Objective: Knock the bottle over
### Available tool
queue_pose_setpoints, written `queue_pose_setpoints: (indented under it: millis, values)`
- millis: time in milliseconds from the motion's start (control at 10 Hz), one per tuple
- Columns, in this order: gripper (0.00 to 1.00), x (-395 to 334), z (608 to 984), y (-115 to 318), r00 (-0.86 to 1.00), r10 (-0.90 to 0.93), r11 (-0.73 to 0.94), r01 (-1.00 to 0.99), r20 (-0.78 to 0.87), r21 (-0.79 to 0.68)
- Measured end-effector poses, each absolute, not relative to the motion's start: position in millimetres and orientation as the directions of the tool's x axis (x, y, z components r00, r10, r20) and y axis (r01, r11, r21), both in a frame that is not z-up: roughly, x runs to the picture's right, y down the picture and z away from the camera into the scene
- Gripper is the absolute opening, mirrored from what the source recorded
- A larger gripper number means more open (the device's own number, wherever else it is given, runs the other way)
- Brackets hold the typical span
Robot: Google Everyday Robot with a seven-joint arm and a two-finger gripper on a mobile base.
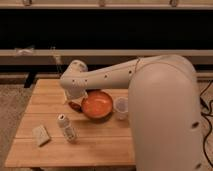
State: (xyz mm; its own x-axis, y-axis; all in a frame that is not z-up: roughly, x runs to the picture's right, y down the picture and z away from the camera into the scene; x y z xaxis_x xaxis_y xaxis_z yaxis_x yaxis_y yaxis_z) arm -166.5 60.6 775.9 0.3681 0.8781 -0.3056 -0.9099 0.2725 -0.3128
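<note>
While bottle stands, pincer beside bowl

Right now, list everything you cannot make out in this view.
Camera view:
- claw: below the wrist, left of the orange bowl; the wrist hides most of it.
- bottle: label too small to read.
- table: right side hidden behind the arm.
- cup: contents too blurred to tell.

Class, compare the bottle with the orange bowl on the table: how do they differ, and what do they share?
The bottle is small, whitish and capped; the orange bowl is far wider and open-topped. The bottle is apart from the gripper; the bowl sits right beside it. Both rest on the wooden table.
</note>
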Motion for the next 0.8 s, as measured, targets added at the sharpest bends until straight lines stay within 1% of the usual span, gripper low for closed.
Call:
queue_pose_setpoints:
  millis: [200, 400, 800]
  values:
    - [0.8, -163.8, 736.9, 63.5, 0.385, 0.887, 0.295, -0.898, -0.257, -0.327]
    - [0.8, -173.2, 712.8, 71.5, 0.413, 0.885, 0.321, -0.875, -0.216, -0.363]
    - [0.8, -185.8, 699.0, 77.7, 0.473, 0.863, 0.371, -0.833, -0.179, -0.41]
